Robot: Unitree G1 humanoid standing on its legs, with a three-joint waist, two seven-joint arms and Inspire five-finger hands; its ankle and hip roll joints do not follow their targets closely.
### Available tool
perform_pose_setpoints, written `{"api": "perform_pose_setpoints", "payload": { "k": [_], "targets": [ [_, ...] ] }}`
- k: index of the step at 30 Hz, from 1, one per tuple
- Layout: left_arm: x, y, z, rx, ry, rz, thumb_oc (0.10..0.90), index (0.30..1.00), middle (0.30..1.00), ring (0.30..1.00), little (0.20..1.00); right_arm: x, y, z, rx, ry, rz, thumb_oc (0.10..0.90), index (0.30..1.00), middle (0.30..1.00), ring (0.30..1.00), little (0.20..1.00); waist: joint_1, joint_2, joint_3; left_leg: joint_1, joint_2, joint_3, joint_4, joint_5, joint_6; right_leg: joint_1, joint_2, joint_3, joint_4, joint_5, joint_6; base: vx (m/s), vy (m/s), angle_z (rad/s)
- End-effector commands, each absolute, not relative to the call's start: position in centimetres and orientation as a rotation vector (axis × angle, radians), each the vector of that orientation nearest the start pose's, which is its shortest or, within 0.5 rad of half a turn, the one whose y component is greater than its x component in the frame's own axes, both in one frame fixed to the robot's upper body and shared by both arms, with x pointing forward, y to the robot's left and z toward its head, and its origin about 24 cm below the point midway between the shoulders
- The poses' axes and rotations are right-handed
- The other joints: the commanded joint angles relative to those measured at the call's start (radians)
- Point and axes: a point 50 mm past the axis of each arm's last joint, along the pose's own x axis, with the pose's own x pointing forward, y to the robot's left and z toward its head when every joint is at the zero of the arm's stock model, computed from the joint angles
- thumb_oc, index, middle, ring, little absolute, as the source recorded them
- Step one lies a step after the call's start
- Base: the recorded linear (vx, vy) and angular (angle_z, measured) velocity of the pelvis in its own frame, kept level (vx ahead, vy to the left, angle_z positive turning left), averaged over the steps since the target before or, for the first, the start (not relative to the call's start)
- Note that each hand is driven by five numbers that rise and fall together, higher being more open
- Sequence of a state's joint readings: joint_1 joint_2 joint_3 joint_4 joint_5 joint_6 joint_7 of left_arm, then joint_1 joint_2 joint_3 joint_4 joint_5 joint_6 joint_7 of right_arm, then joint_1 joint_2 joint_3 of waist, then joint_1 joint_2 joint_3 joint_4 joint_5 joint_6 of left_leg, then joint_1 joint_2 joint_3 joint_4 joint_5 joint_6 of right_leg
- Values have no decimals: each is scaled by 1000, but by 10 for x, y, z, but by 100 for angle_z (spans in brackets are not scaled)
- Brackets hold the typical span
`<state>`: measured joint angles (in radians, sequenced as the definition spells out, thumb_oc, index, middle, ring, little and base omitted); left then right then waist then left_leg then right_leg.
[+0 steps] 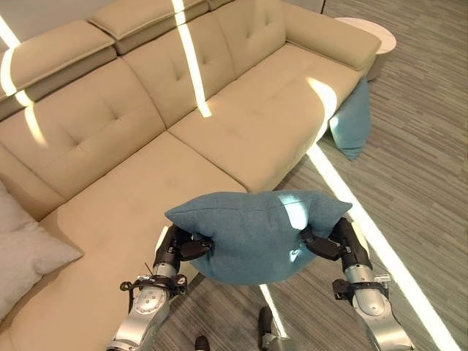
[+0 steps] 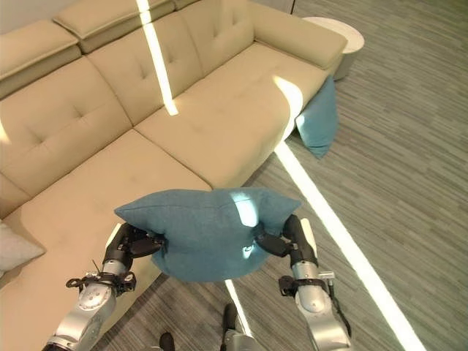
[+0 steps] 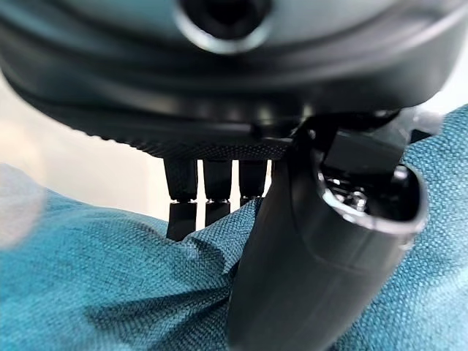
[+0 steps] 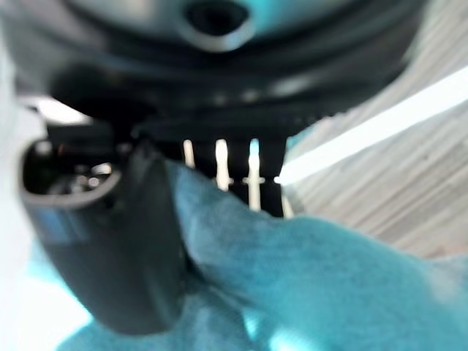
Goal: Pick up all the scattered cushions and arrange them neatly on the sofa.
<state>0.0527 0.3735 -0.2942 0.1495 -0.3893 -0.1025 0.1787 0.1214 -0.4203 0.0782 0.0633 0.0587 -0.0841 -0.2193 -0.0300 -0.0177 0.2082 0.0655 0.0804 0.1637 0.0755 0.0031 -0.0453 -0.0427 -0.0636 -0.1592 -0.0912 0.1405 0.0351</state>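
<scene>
The robot held a blue cushion [image 1: 256,238] up in front of the sofa [image 1: 219,131]. Its left hand [image 1: 183,245] and right hand [image 1: 329,241] each pinched one side, probably so it stayed level. Another blue cushion [image 1: 352,121] leaned against the sofa's front on the floor, and a pale cushion [image 1: 25,252] lay on the seat.

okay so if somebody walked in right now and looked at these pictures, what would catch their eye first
Most striking is the teal cushion held in the air in front of the beige sofa, pinched at its ends by the left hand and the right hand. Next, a second teal cushion on the floor, leaning against the sofa's far end. A pale grey cushion lies on the seat at the robot's left.
</scene>
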Motion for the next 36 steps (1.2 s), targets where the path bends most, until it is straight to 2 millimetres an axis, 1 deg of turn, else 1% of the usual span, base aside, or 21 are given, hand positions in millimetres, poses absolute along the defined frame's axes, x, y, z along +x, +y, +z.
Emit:
{"api": "perform_pose_setpoints", "payload": {
  "k": [1,3,5,8,10,12,15,16,17,19,20,22,24,25,26,27,29,30,32,34,36],
  "targets": [
    [254,138,70,-81,-192,-202,400,300,300,300,300,235,-211,89,-282,-291,-108,400,300,300,300,300,2,-7,-91,-171,-46,-87,226,-49,-6,40,-1,9,90,-152,61,34,-95,10],
    [254,137,71,-77,-199,-206,400,300,300,300,300,236,-213,89,-288,-289,-115,400,300,300,300,300,8,-10,-96,-214,-93,-115,202,-75,9,46,3,20,81,-155,62,119,-98,-5],
    [255,137,71,-73,-197,-208,400,300,300,300,300,236,-214,88,-293,-285,-118,400,300,300,300,300,11,-11,-102,-225,-106,-119,177,-73,13,54,6,30,77,-158,64,131,-32,-27],
    [256,134,71,-68,-195,-213,400,300,300,300,300,238,-214,87,-298,-279,-122,400,300,300,300,300,24,-1,-104,-273,-134,-131,92,-3,13,83,31,58,62,-166,62,179,-24,-25],
    [257,132,73,-63,-201,-220,400,300,300,300,300,239,-213,86,-293,-274,-129,400,300,300,300,300,39,4,-94,-328,-147,-134,70,46,2,107,56,90,55,-180,54,170,-27,-44],
    [257,134,73,-62,-203,-217,400,300,300,300,300,240,-210,85,-294,-275,-117,400,300,300,300,300,45,13,-103,-301,-142,-136,33,40,13,124,72,119,59,-205,47,217,41,-70],
    [256,135,72,-53,-196,-212,400,300,300,300,300,241,-205,82,-289,-260,-95,400,300,300,300,300,47,15,-128,-264,-145,-142,17,26,33,140,59,139,96,-237,54,267,106,-75],
    [256,136,71,-49,-194,-213,400,300,300,300,300,241,-203,81,-287,-257,-83,400,300,300,300,300,54,13,-133,-247,-141,-126,14,18,40,137,52,153,127,-247,61,296,158,-41],
    [255,136,71,-44,-193,-222,400,300,300,300,300,242,-199,80,-295,-255,-60,400,300,300,300,300,62,13,-139,-211,-137,-105,5,3,56,116,43,156,224,-244,89,249,139,-45],
    [255,137,73,-31,-198,-223,400,300,300,300,300,246,-193,82,-296,-266,-31,400,300,300,300,300,52,17,-119,-174,-125,-91,-2,-11,74,35,38,161,394,-205,139,138,94,-48],
    [257,139,75,-23,-209,-216,400,300,300,300,300,247,-190,83,-288,-269,-23,400,300,300,300,300,47,23,-107,-159,-118,-86,-7,-16,79,-14,35,152,465,-186,159,30,52,-33],
    [259,140,78,-21,-221,-214,400,300,300,300,300,249,-186,83,-269,-272,-12,400,300,300,300,300,48,29,-97,-136,-108,-72,-13,-28,83,-80,0,93,522,-175,166,75,32,-29],
    [258,141,78,-32,-222,-211,400,300,300,300,300,249,-185,83,-268,-271,-5,400,300,300,300,300,45,36,-98,-99,-108,-73,-34,-46,80,-111,-34,34,463,-194,140,197,-7,-17],
    [258,141,77,-34,-219,-209,400,300,300,300,300,250,-186,83,-271,-271,-5,400,300,300,300,300,41,37,-100,-81,-110,-75,-44,-54,80,-123,-36,19,420,-191,130,160,-21,-10],
    [258,141,77,-34,-219,-209,400,300,300,300,300,250,-186,83,-271,-271,-4,400,300,300,300,300,39,39,-100,-78,-109,-77,-46,-54,79,-119,-34,17,417,-191,129,191,-36,-9],
    [257,142,76,-36,-214,-207,400,300,300,300,300,250,-187,83,-268,-269,-8,400,300,300,300,300,33,38,-101,-56,-114,-83,-59,-65,79,-142,-30,11,362,-175,121,205,-54,-10],
    [257,142,75,-48,-206,-206,400,300,300,300,300,250,-188,82,-266,-266,-13,400,300,300,300,300,20,30,-101,-28,-126,-99,-67,-80,74,-156,-22,21,244,-134,126,320,-109,-4],
    [257,142,73,-50,-205,-202,400,300,300,300,300,249,-190,82,-270,-263,-23,400,300,300,300,300,5,25,-97,-1,-131,-117,-76,-93,68,-176,-13,57,182,-95,138,344,-150,13],
    [258,141,73,-50,-205,-210,400,300,300,300,300,248,-191,82,-272,-264,-24,400,300,300,300,300,-4,20,-102,26,-132,-128,-88,-111,63,-172,-11,67,156,-73,140,319,-169,26],
    [257,139,72,-49,-200,-219,400,300,300,300,300,247,-191,80,-277,-257,-20,400,300,300,300,300,-10,15,-118,46,-126,-137,-70,-137,53,-150,-17,69,143,-60,128,292,-164,27],
    [257,136,70,-78,-192,-224,400,300,300,300,300,245,-193,78,-272,-245,-19,400,300,300,300,300,-16,14,-125,40,-109,-144,1,-155,31,-118,-10,71,138,-67,111,272,-204,20]
  ]
}}
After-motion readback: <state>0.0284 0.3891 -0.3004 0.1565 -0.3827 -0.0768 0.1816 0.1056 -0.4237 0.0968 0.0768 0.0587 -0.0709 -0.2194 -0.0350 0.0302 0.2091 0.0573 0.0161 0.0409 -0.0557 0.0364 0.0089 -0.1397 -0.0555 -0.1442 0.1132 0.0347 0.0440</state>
